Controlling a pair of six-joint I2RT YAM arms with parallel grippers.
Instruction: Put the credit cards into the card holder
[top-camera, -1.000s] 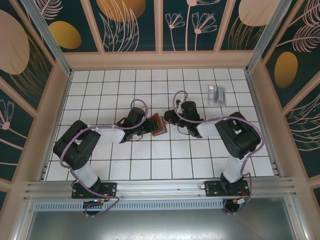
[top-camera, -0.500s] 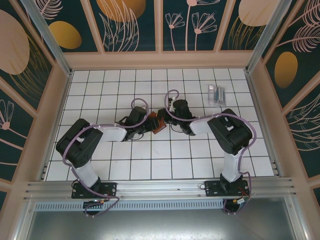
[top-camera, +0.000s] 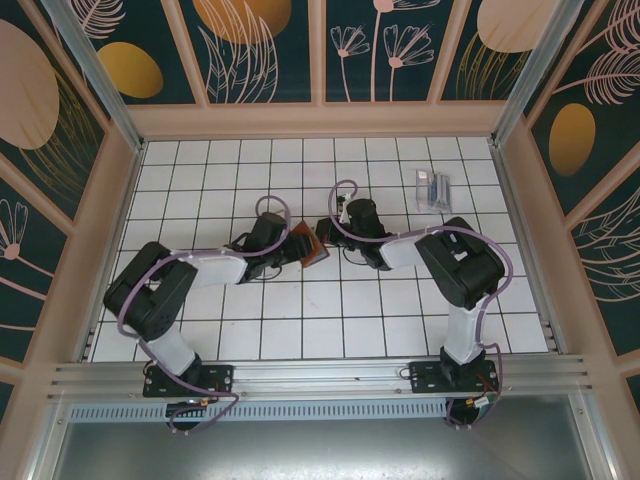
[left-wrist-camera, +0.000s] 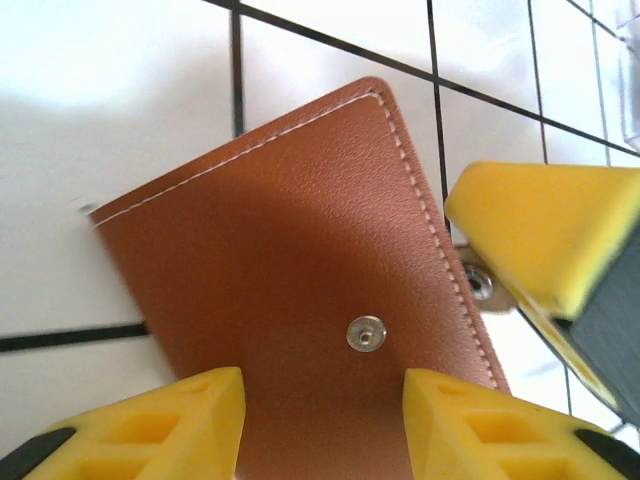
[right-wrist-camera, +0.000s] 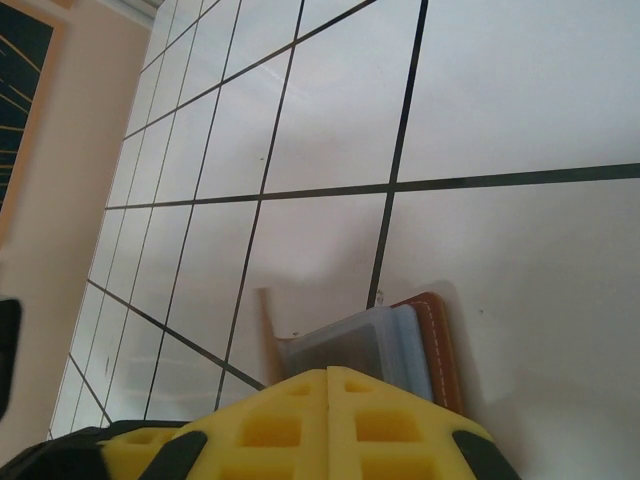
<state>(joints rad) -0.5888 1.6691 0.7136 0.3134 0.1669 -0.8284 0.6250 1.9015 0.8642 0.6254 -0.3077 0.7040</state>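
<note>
Card holder (top-camera: 308, 243) sits mid-frame in the overhead view, between both grippers. Left gripper (left-wrist-camera: 322, 400) has its fingers apart over the brown face; right gripper (right-wrist-camera: 330, 388) is pressed together, tips beside its edge. Credit cards (top-camera: 433, 188) lie upper right

Left gripper (top-camera: 293, 247) and right gripper (top-camera: 325, 236) crowd the card holder (top-camera: 309, 246) mid-floor; no passage between them. Bare tile all round; credit cards (top-camera: 432, 188) occupy the far-right corner.

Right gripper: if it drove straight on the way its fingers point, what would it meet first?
Likely the card holder, just ahead of the shut right gripper; how close it is cannot be judged from the wrist view.
</note>
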